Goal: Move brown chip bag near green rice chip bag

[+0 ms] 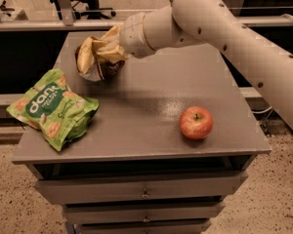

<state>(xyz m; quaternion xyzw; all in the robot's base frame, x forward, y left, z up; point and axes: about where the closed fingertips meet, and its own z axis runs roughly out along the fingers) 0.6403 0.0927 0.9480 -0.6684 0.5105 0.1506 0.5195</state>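
the place looks like an office or robotics lab. a grey metal cabinet (151, 101) with shallow drawers (141, 188) stands on a speckled hard floor (10, 194). behind it are a metal desk rail (29, 27) and the wheeled base of an office chair (90, 6). the robot's gripper (109, 47) clasps the brown chip bag (88, 57) over the cabinet's back left part.
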